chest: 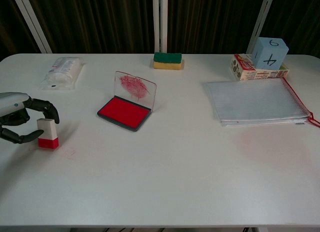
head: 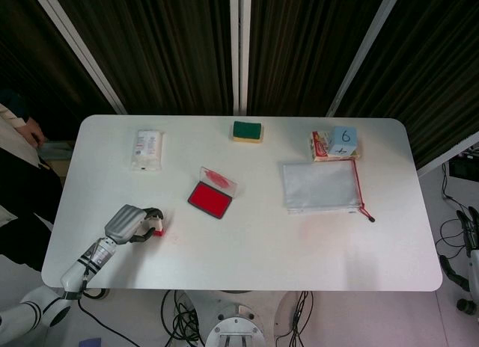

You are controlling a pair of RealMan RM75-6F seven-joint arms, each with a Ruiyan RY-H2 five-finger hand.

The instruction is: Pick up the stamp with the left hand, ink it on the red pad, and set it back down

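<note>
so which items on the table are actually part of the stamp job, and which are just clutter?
Job:
stamp, standing upright on the table
left hand, fingers curled around it
red pad, lid open

Clutter:
green-and-yellow sponge
wipes packet
mesh zip pouch
blue numbered cube on a small carton
</note>
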